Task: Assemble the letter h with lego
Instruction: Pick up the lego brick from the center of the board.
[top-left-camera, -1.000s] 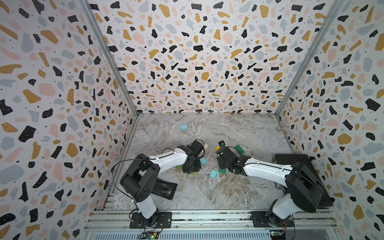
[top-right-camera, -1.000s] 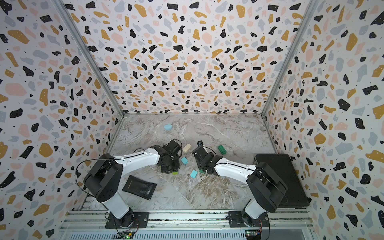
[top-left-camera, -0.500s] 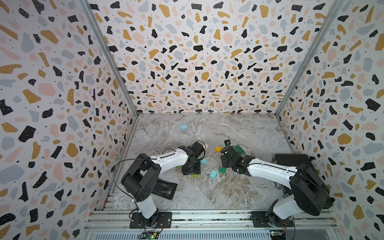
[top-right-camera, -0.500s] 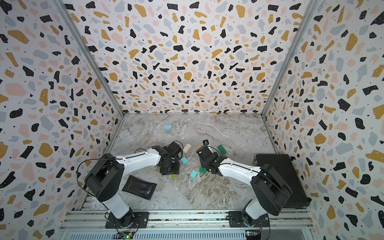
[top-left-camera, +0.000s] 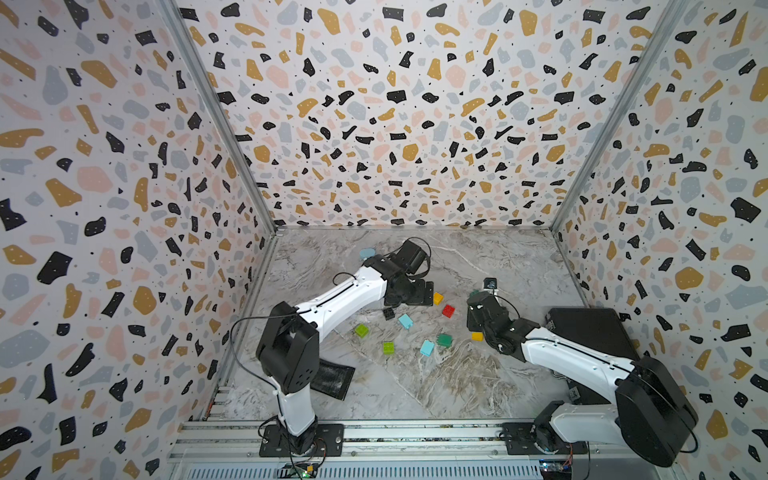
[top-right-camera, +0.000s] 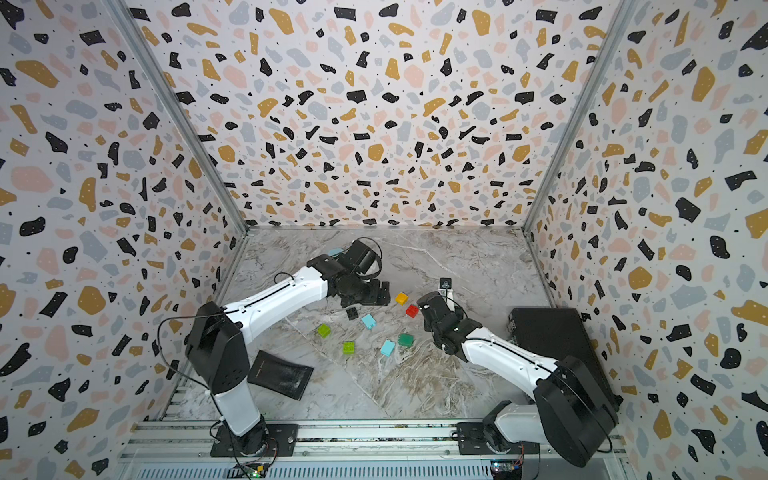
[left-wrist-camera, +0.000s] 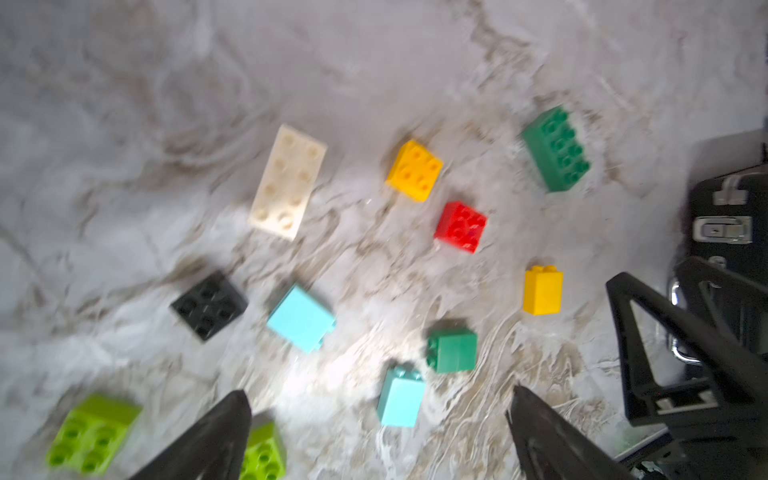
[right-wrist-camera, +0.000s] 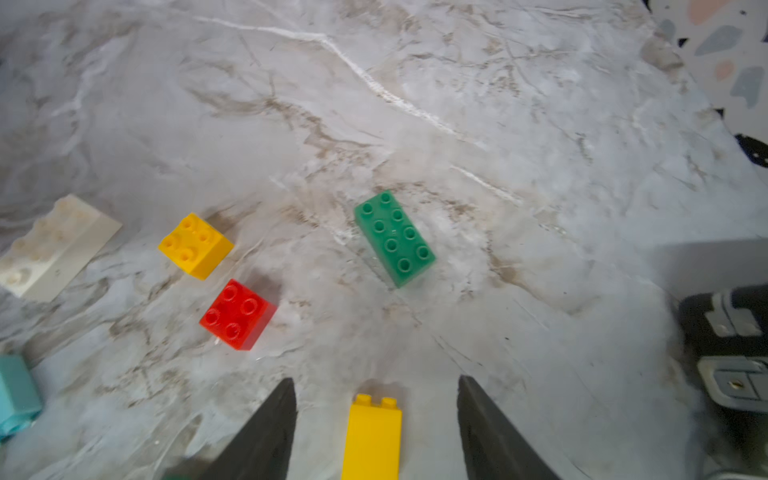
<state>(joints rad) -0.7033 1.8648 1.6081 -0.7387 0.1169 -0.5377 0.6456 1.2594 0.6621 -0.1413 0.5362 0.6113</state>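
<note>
Lego (top-left-camera: 405, 321): eleven bricks are counted, scattered on the tabletop (top-left-camera: 478, 257) between the arms.
Colours: two lime (left-wrist-camera: 93, 432), two light blue (left-wrist-camera: 301, 318), two dark green (left-wrist-camera: 555, 148), two yellow (left-wrist-camera: 414, 171), one red (left-wrist-camera: 460, 226), one black (left-wrist-camera: 208, 304), one white (left-wrist-camera: 286, 183).
Left fingers (left-wrist-camera: 220, 436): spread wide, empty.
Right fingers (right-wrist-camera: 266, 428): spread, one yellow brick (right-wrist-camera: 372, 436) lying untouched between them.
Surroundings: black case (top-left-camera: 590, 336), black pouch (top-left-camera: 332, 376), pale-blue lump (top-left-camera: 367, 252).

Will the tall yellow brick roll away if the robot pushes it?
Probably not. The tall yellow brick lies on a flat side on the table, so it should slide, not roll. It looks like hard moulded plastic, so likely stiff and light. Its smooth faces might slip a little when squeezed.
</note>
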